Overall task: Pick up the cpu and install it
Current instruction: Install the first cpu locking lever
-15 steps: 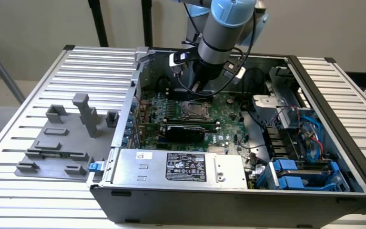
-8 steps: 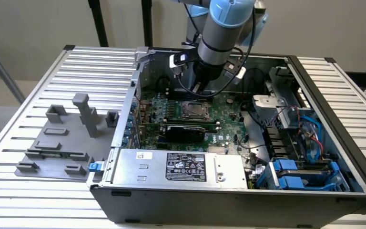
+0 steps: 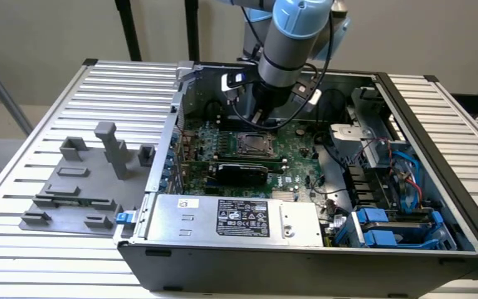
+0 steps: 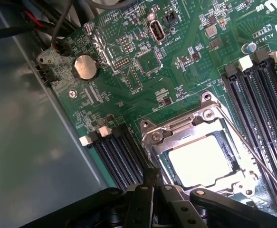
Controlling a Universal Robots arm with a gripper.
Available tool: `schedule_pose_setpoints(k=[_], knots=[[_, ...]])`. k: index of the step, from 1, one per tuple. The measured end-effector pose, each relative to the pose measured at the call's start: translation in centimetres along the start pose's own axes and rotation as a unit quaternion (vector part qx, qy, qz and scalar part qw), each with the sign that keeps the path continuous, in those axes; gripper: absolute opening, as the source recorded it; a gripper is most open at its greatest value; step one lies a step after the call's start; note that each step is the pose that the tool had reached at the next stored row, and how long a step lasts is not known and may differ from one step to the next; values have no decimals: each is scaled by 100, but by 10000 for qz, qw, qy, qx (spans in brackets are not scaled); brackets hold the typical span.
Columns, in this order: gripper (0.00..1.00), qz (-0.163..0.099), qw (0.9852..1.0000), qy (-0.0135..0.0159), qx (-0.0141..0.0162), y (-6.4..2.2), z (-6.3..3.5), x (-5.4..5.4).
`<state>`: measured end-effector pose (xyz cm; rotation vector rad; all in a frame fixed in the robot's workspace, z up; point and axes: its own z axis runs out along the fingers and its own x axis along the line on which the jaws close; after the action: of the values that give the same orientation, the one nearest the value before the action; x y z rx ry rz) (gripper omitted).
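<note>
The tool (image 4: 152,190) is closed, its dark fingers drawn together with nothing between them, and it hangs low over the motherboard (image 4: 176,71) just beside the near edge of the socket. In the wrist view the cpu (image 4: 200,159) lies at about two o'clock from the fingertips, close to them but apart: a pale, silvery square resting flat inside the socket frame (image 4: 176,135), so it looks already seated rather than carried. Being square, it has no long axis to speak of; its sides run parallel to the metal frame, which sits skewed in this picture, with a thin retention lever (image 4: 252,147) slanting along the side toward three o'clock. Whether the frame is latched down over the chip or merely lying on it I cannot tell, and the near edge of the socket is cut off behind the fingers. Beyond, black memory slots (image 4: 117,152) flank the socket, and a coin cell (image 4: 85,66) sits farther off at about eleven o'clock. In the exterior view the arm (image 3: 289,56) drops into the open computer case (image 3: 438,156) and its fingers show below the wrist; the socket shows at about seven o'clock from the wrist, too small to judge the chip in it. Outside the case, toward nine o'clock, grey fixture blocks (image 3: 81,180) stand on the slatted bench (image 3: 23,205).
</note>
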<state>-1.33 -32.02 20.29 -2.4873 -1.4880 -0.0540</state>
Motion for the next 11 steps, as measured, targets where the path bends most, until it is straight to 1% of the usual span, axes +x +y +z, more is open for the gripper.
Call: schedule_pose_setpoints(k=[6,11], knots=[[11,-23,10000,27,-53,8,42,-7],[11,-47,10000,37,-76,12,59,-10]])
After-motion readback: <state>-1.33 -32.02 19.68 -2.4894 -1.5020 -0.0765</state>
